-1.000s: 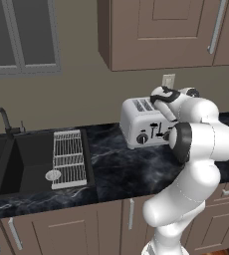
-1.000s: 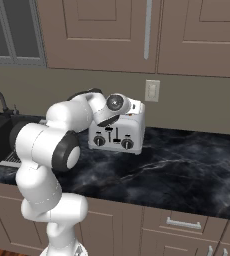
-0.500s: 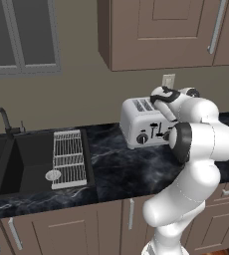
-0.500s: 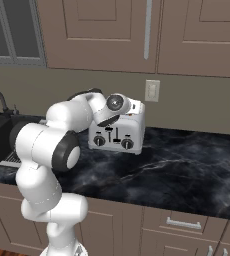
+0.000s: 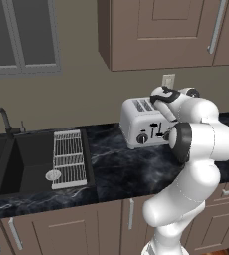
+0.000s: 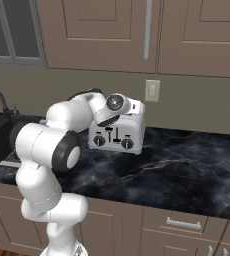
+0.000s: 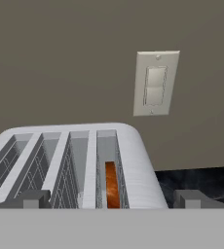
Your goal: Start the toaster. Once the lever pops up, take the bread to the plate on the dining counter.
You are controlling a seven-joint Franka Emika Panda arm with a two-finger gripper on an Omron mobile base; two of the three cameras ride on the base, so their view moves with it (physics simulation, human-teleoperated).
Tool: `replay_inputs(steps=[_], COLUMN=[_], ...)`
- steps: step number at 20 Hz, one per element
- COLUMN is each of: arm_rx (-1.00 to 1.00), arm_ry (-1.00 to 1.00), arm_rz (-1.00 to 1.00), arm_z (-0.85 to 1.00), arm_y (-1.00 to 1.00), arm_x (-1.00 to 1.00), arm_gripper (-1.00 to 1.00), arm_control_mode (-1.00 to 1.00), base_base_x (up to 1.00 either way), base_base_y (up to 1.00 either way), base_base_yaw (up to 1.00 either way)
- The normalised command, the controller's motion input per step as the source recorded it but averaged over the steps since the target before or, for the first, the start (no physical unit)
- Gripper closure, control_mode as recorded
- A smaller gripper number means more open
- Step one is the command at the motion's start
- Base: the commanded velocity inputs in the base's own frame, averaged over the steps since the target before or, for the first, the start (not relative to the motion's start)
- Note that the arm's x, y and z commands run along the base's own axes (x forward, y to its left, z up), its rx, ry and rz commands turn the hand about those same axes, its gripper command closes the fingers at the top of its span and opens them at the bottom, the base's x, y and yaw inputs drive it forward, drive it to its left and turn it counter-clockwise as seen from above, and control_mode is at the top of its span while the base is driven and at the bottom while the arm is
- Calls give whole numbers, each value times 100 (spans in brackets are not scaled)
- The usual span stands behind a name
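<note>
1. The toaster [image 5: 144, 124] sits at centre frame of the left base view, on the dark marble worktop [image 6: 187, 170] against the wall, with the light switch [image 7: 155, 83] above it.
2. In the hand view, the bread [image 7: 112, 185] stands on edge deep in the rightmost slot, at lower centre, so the lever appears pressed and not yet sprung.
3. The gripper [image 7: 111, 199] hovers over the toaster's top, its fingertips [image 7: 33, 198] spread wide apart and holding nothing, seemingly aligned with the bread's slot.
4. The sink [image 5: 22, 162] and its wire rack [image 5: 69, 157] lie at lower left, well apart from the work.
</note>
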Motion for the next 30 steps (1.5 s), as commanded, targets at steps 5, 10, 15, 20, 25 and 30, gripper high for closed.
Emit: replay_inputs(steps=[5, 10, 15, 20, 25, 30], arm_rx=[0, 0, 0, 0, 0, 0], arm_ry=[0, 0, 0, 0, 0, 0], arm_rz=[0, 0, 0, 0, 0, 0], arm_z=[0, 0, 0, 0, 0, 0], arm_y=[0, 0, 0, 0, 0, 0], arm_x=[0, 0, 0, 0, 0, 0], arm_gripper=[-100, -100, -100, -100, -100, -100], arm_control_mode=[-100, -100, -100, -100, -100, -100], base_base_x=[0, 0, 0, 0, 0, 0], base_base_y=[0, 0, 0, 0, 0, 0], base_base_yaw=[0, 0, 0, 0, 0, 0])
